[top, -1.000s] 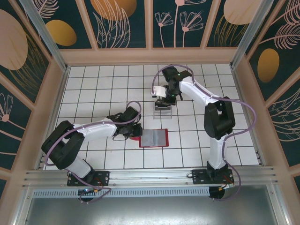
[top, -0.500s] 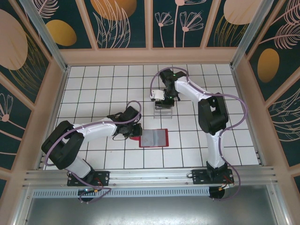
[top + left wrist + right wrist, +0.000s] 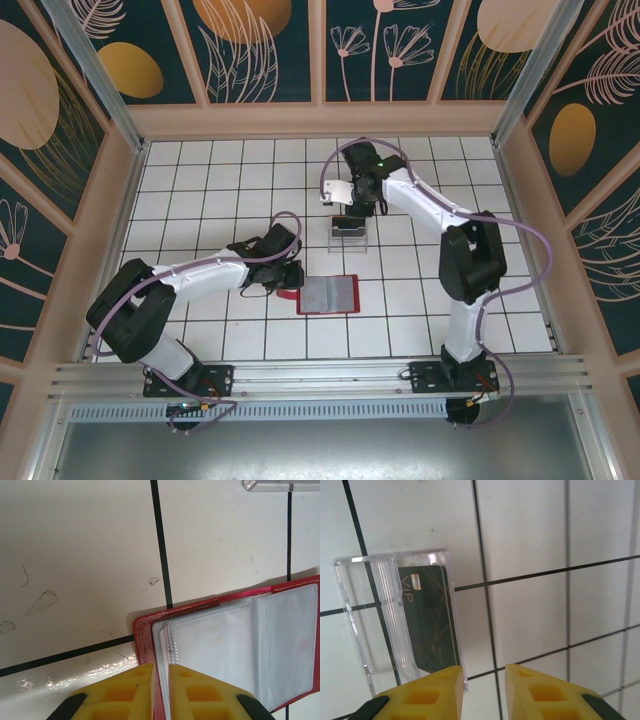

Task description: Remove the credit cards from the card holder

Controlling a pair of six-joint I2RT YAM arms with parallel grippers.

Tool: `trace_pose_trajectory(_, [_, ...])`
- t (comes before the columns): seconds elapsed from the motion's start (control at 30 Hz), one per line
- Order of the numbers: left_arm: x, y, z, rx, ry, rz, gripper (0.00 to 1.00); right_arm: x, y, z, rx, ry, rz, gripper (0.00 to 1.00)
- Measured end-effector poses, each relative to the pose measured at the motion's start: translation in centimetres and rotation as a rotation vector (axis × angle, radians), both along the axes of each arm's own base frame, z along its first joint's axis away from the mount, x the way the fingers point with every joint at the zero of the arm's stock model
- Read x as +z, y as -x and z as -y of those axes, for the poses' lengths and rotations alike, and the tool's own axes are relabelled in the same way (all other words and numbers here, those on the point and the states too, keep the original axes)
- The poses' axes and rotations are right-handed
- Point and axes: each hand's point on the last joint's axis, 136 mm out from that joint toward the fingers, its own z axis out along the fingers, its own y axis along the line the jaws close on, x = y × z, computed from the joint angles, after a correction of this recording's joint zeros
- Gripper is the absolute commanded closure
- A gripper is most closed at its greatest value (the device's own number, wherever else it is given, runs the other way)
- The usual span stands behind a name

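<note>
One black card (image 3: 427, 620) out already, lodged in the clear box (image 3: 357, 625) on the bench (image 3: 200, 180). Counts as the finished part of the job.

Holder (image 3: 328, 295) lying open nearer the arms, well apart from the box, red cover down, greyish sleeves up. Number of cards left inside: cannot tell through the cloudy sleeves. Faint pinkish tint in the right-hand sleeve, possibly a card, not certain. Emptying probably not finished.

Left gripper (image 3: 160, 682) clenched on the holder's left edge, red rim and sleeve ends pinched between the yellow fingers, pinning it to the tiles.

Right gripper (image 3: 484, 682) released, nothing between the fingers, hovering just beside the box's right wall over bare tile. Likely next: back to the holder for another card, with the left pinch kept on.

Against a second ago: right gripper drawn slightly off the box toward the far wall, fingers parted now, shut before, elbow swung a little. Holder, box and left arm in the same spots.
</note>
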Motion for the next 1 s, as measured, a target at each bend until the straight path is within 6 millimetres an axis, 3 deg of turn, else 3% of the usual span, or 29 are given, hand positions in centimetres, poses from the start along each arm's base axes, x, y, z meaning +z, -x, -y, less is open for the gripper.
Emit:
trace_pose_trajectory(0.17, [0.3, -0.1, 0.0, 0.001, 0.004, 0.008, 0.83, 3.8, 1.4, -1.4, -0.051, -0.118, 0.068, 0.68])
trace_pose_trajectory(0.33, [0.8, -0.1, 0.1, 0.000, 0.016, 0.016, 0.83, 5.1, 3.4, -2.9, -0.202, -0.290, 0.060, 0.67])
trace_pose_trajectory(0.5, [1.7, -0.6, -0.1, 0.014, 0.037, 0.038, 0.83, 4.0, 6.6, -4.7, -0.433, -0.460, -0.050, 0.70])
trace_pose_trajectory(0.67, [1.2, -1.3, -1.8, 0.066, 0.052, 0.033, 0.82, 1.8, 9.4, -5.9, -0.719, -0.569, -0.205, 0.79])
trace_pose_trajectory(0.83, [0.2, -2.1, -4.4, 0.137, 0.069, 0.010, 0.83, -0.9, 13.2, -7.2, -0.950, -0.604, -0.350, 0.73])
trace_pose_trajectory(1.0, [0.7, -3.7, -6.7, 0.198, 0.098, 0.033, 0.82, -2.0, 16.9, -9.7, -1.027, -0.607, -0.443, 0.69])
